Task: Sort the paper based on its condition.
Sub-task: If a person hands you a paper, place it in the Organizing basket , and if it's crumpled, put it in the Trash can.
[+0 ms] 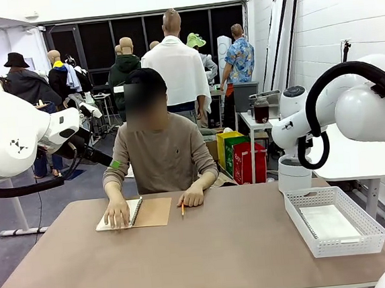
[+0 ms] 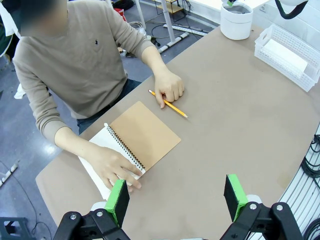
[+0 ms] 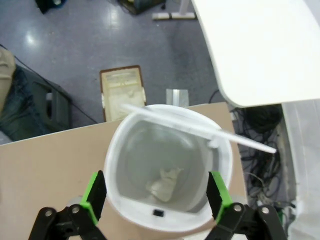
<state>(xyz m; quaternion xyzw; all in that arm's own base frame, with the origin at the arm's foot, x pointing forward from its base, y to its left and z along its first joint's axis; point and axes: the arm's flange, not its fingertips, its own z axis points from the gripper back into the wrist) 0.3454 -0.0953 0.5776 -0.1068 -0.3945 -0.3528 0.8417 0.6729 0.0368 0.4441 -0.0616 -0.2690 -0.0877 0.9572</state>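
A flat white sheet of paper [image 1: 329, 223] lies in the white lattice basket [image 1: 363, 242] at the table's right, and the left wrist view shows the sheet [image 2: 286, 54] in the basket [image 2: 265, 36] too. A crumpled piece of paper [image 3: 165, 184] lies at the bottom of the white bin [image 3: 112, 160]. My right gripper [image 3: 157, 197] hangs open straight above that bin, holding nothing. My left gripper [image 2: 176, 197] is open high over the table's near side, its fingers empty. The person presses one hand [image 2: 117, 170] on the open page of a spiral notebook [image 2: 145, 135].
A yellow pencil [image 2: 169, 105] lies by the person's other hand [image 2: 170, 87]. The notebook [image 1: 151, 212] sits at the far edge, the pencil [image 1: 182, 207] beside it. The white bin [image 1: 294, 172] stands at the table's far right corner, behind the basket. Both arms flank the table.
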